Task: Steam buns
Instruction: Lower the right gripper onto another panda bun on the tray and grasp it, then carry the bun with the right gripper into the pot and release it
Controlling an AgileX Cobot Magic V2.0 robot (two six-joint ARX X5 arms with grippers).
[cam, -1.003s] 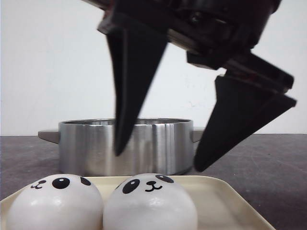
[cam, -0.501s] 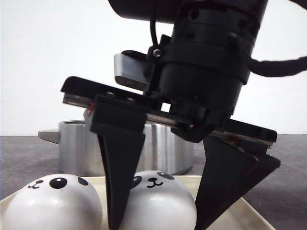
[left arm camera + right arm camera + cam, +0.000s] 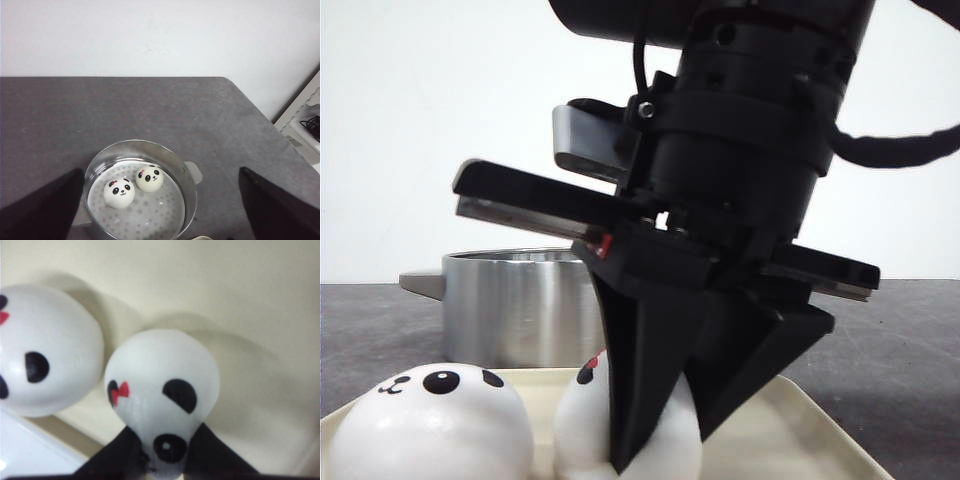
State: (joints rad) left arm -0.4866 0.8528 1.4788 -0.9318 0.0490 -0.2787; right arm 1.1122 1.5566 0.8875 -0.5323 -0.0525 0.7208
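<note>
I found no brand, label or readable writing on anything in sight; the only markings were the painted panda faces, some with a small red bow.

My right gripper (image 3: 655,455) was down over the cream tray (image 3: 800,425) at the near edge of the grey worktop (image 3: 890,340), its jaws clamped on the sides of the right-hand bun (image 3: 162,390). The bun was squeezed narrow between them, its black eye patches and red bow turned up toward my wrist camera. Touching or just beside it on the tray sat a second bun (image 3: 430,425), round and unsqueezed, face toward the front camera.

My right arm's black housing filled most of the front view and hid much of the steel pot (image 3: 515,305) standing behind the tray, so only its left side and one handle showed there.

From my left wrist the pot (image 3: 187,187) showed fully, open-topped on the worktop, with a perforated steamer plate (image 3: 150,212) inside. Two more buns lay on that plate side by side, the nearer-left one (image 3: 119,192) and the other (image 3: 149,178), almost touching, both face up.

My left gripper (image 3: 160,235) hung above the pot, jaws wide apart and holding nothing, its dark fingers (image 3: 42,210) at either edge of that view. A white wall stood behind the worktop, and a pale shelf unit (image 3: 302,122) with dark cables stood off the worktop's far corner.
</note>
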